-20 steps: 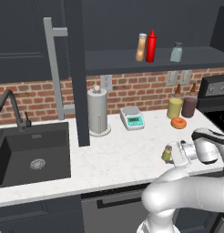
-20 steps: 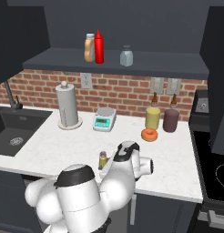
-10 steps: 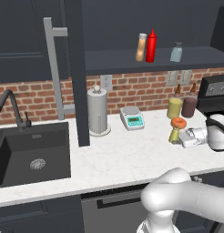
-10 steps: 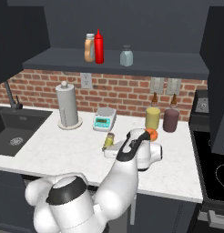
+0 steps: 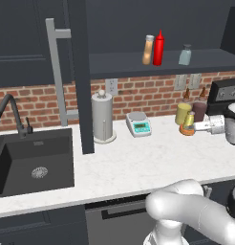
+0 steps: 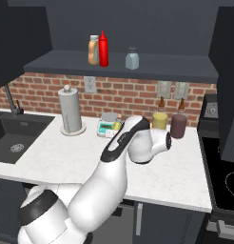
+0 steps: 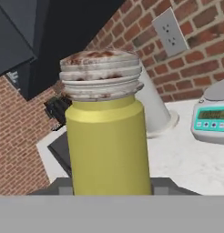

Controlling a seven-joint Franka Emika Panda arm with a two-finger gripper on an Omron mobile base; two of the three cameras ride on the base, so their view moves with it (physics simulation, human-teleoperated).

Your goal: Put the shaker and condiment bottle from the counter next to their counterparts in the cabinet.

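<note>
At the right edge of the left base view, the gripper (image 5: 193,126) is clamped on the shaker (image 5: 188,121), which it holds upright above the counter (image 5: 138,162), its long axis vertical. The open shelf of the cabinet (image 5: 162,64) lies up and to the left of the hand, where the condiment bottle (image 5: 148,49) already touches the red squeeze bottle (image 5: 159,48); the pale blue-grey shaker (image 5: 185,54) stands almost straight overhead. Against the earlier frames, the hand has carried the shaker up and rightward, from the counter's front to in front of the yellow canister (image 5: 182,113).
</note>
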